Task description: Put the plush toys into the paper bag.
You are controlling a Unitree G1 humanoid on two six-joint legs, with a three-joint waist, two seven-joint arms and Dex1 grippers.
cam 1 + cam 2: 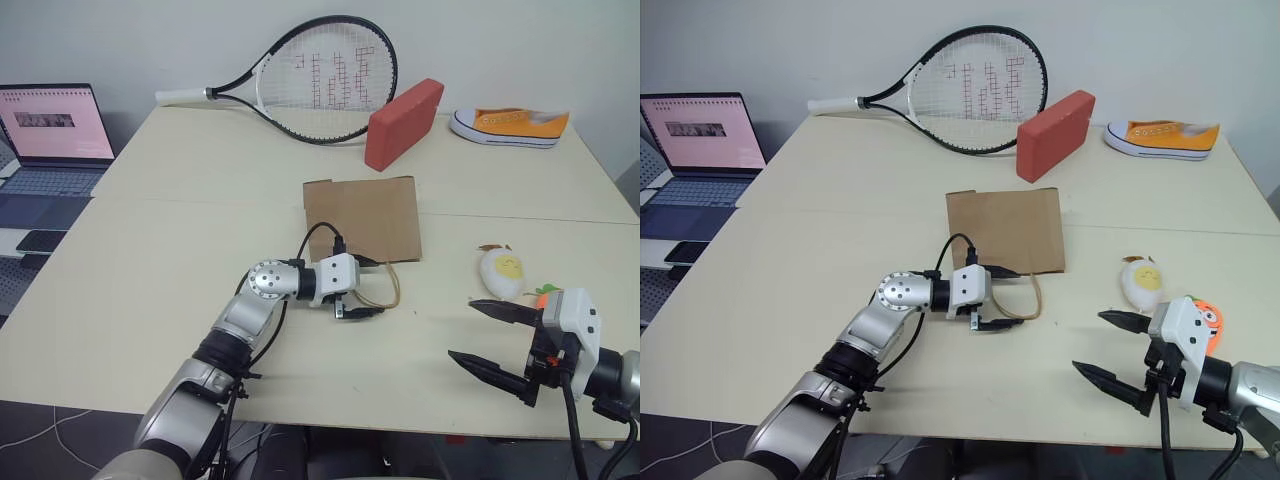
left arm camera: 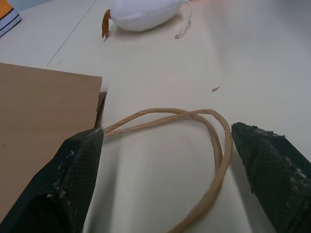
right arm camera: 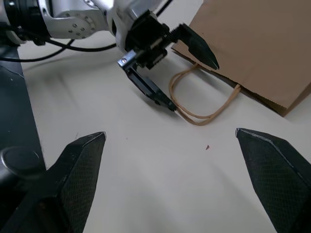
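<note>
Paper bag (image 1: 365, 217) handles (image 2: 194, 145) lie between the left gripper's (image 1: 362, 297) wide jaws; the right gripper (image 1: 492, 343) hovers spread.

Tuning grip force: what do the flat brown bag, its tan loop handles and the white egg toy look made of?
Flat brown bag: matte kraft paper, serrated mouth edge. Tan loop handles: twisted paper cord, spiral strands showing. White egg toy: probably plush fabric, soft rounded matte surface.

A plain brown kraft paper bag (image 1: 365, 216) lies flat mid-table, its two twisted tan loop handles (image 1: 385, 290) resting on the tabletop at its near edge. Well to its right lies a white egg-shaped plush toy with a yellow face (image 1: 501, 271), an orange carrot plush (image 1: 1207, 318) just to the right of it.
</note>
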